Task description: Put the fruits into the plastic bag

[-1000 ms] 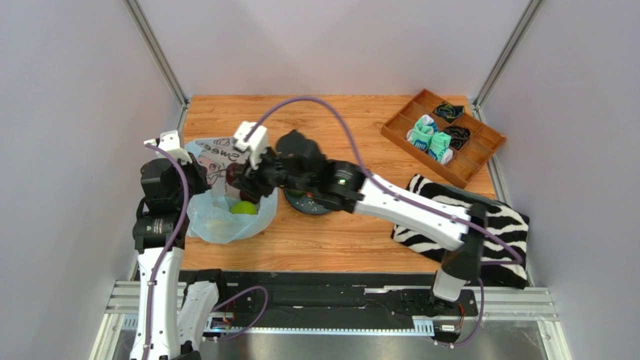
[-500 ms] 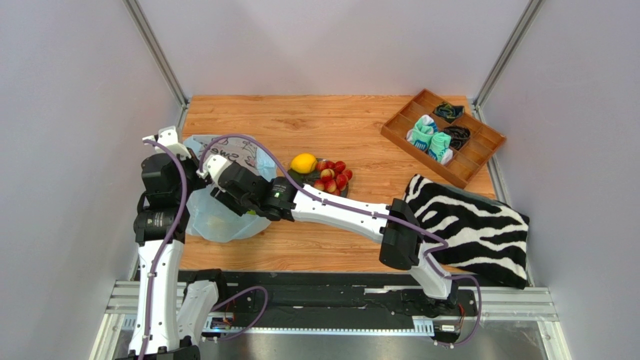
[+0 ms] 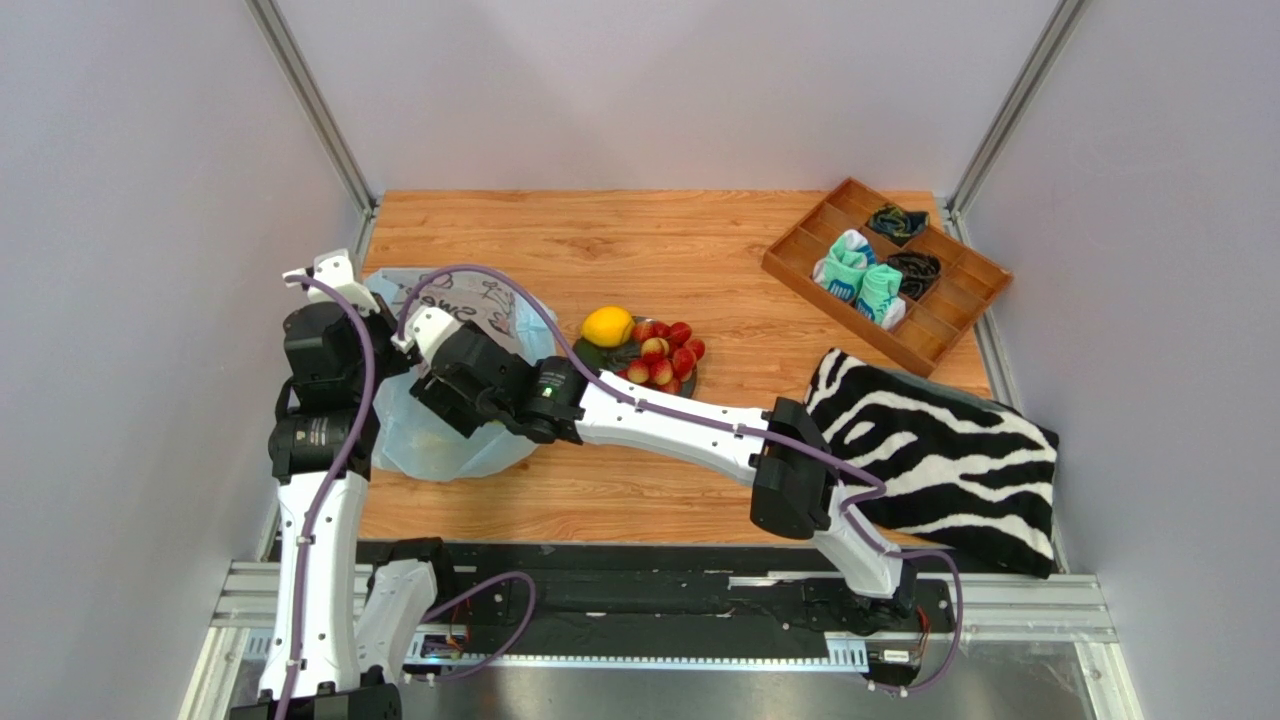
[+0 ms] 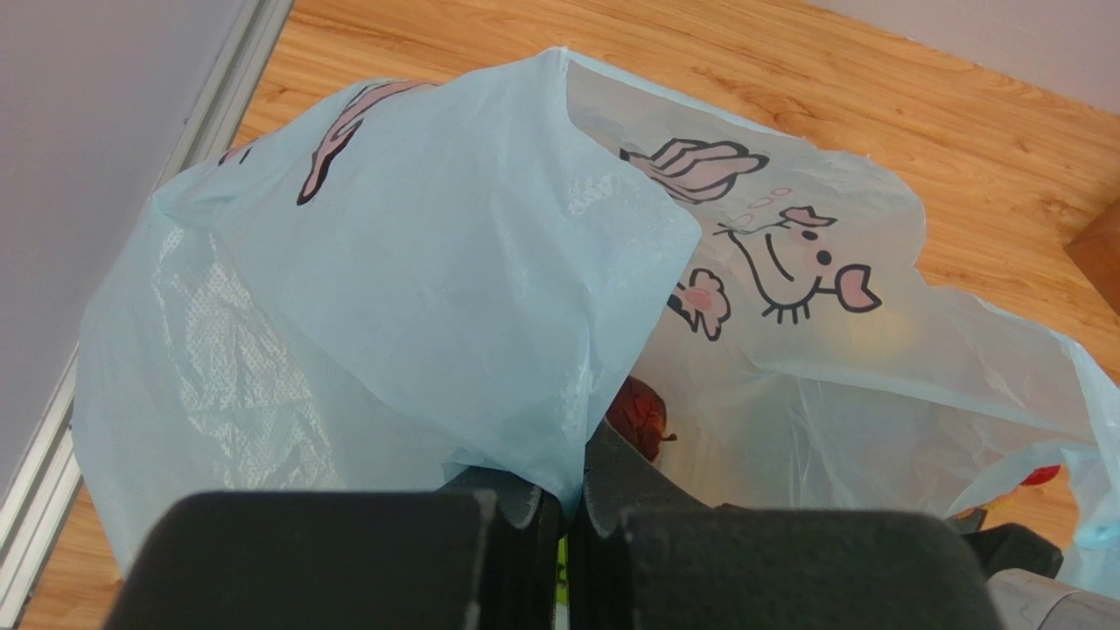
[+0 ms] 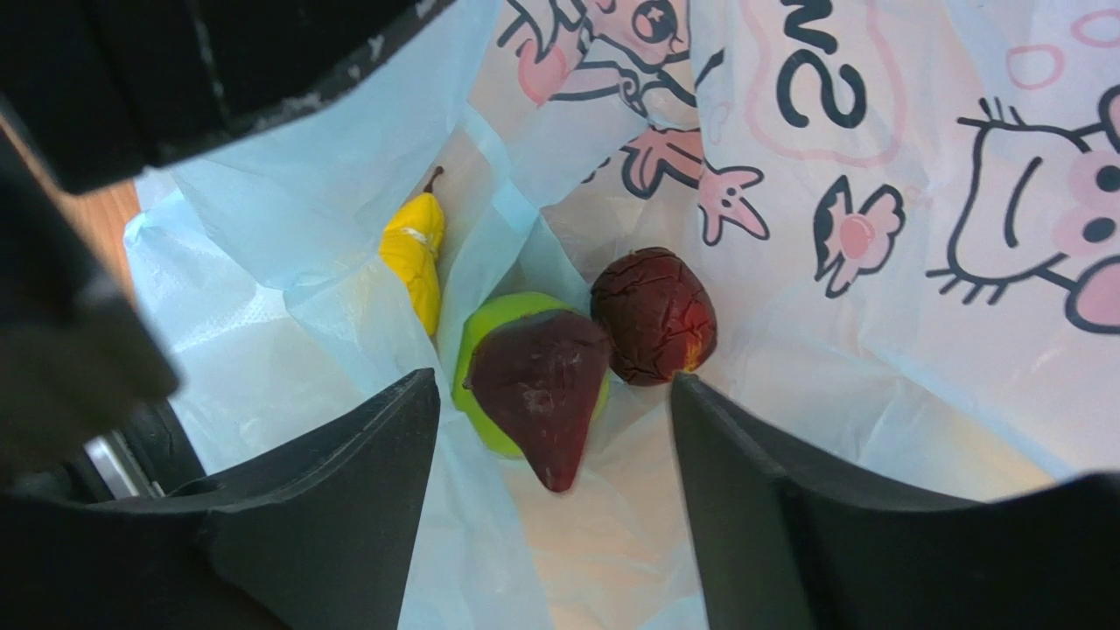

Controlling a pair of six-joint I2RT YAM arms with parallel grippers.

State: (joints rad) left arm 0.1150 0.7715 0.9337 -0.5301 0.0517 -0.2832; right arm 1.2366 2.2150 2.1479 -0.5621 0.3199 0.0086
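Inside the plastic bag (image 5: 841,328), the right gripper (image 5: 550,383) stands open over a loose dark red fruit (image 5: 542,427), the left gripper (image 4: 565,502) pinching the rim; release judged done, next withdraw for the lemon (image 3: 607,326)

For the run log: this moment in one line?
left gripper: shut on plastic bag | right gripper: open inside it | bagged: pear, green apple, two dark red fruits | plate: lemon, small red fruits

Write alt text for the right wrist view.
Looking down into the pale blue plastic bag between the open fingers of the right gripper: a dark red pointed fruit lies on a green apple, with a dark red round fruit beside it and a yellow pear to the left. Cartoon prints cover the bag's wall.
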